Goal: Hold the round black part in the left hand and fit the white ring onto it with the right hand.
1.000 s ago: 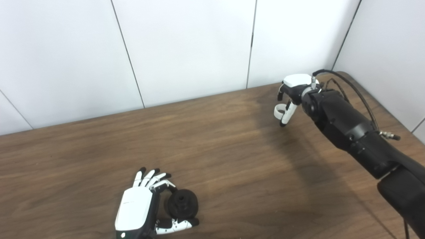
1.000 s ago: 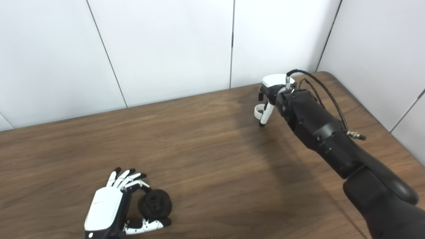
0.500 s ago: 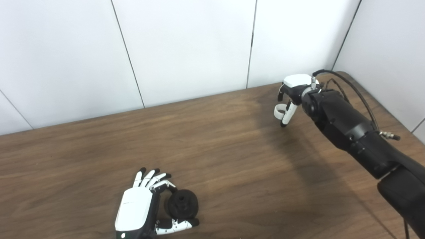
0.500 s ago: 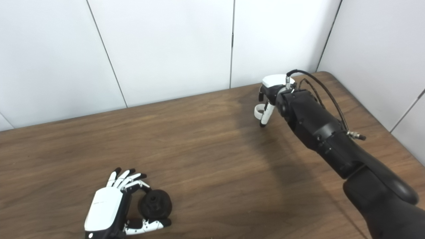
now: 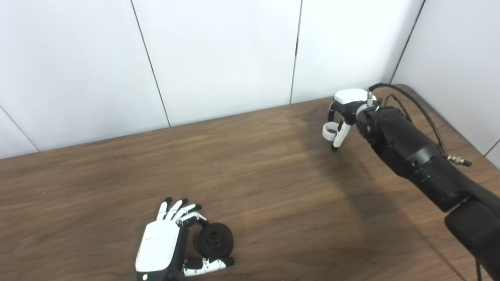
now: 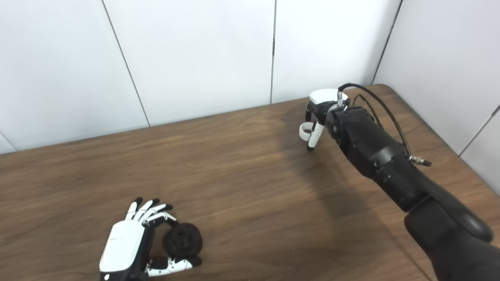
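Note:
The round black part (image 5: pixel 215 240) stands on edge near the table's front, its centre hole facing the camera. My left hand (image 5: pixel 164 244) is shut on it, thumb below and one finger curled over its top, the other fingers spread. The white ring (image 5: pixel 329 131) is pinched in my right hand (image 5: pixel 343 111) at the table's far right, held just above the wood. The right hand's fingertips (image 5: pixel 335 146) point down. The two hands are far apart. The same scene shows in the right eye view, with the black part (image 6: pixel 182 242) and the ring (image 6: pixel 306 131).
The brown wooden table (image 5: pixel 250 171) spans the view, with its rounded far right corner (image 5: pixel 406 88) close to the right hand. White wall panels (image 5: pixel 218 54) stand behind the table and along its right side. A black cable (image 5: pixel 414 105) loops over my right forearm.
My right hand with the ring has shifted very slightly down and toward me. The left hand and the black part have not moved.

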